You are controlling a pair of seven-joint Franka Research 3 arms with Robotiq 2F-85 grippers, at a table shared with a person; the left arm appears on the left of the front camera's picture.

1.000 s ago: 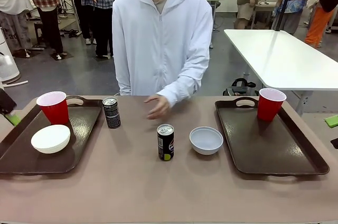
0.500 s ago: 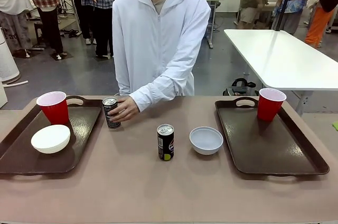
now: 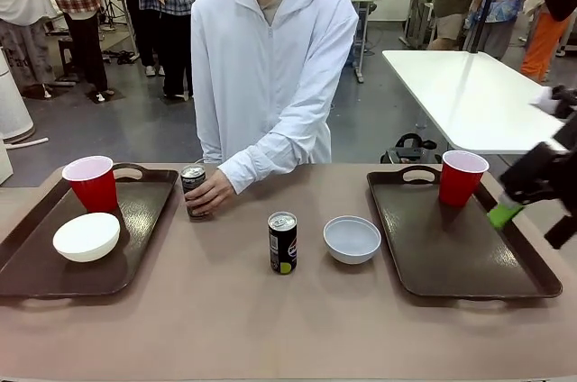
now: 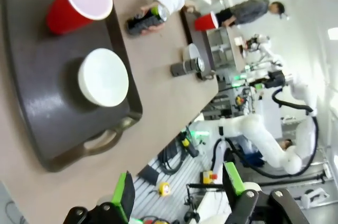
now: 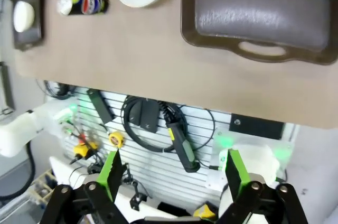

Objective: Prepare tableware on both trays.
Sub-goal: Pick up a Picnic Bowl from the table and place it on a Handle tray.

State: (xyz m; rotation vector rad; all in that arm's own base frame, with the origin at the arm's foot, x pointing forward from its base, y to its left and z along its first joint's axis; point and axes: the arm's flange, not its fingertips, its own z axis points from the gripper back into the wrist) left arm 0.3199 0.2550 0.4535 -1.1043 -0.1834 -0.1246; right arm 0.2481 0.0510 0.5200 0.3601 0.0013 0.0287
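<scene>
Far can [image 3: 192, 176] (half behind hand [image 3: 211, 195])

Person [image 3: 270, 67]: white zip-up hooded jacket, zip closed down the front, pale grey top at the neck
Sleeves [image 3: 290, 134]: long, white, loose and creased at the cuff
Left gripper [image 4: 179, 189]: black linkage fingers, bright green pads, round silver screw heads at the joints
Right gripper [image 5: 171, 174]: matching black fingers, green pads, silver pivot screws
Right arm [image 4: 248, 130]: white, smooth rounded links, black cable looping alongside
</scene>
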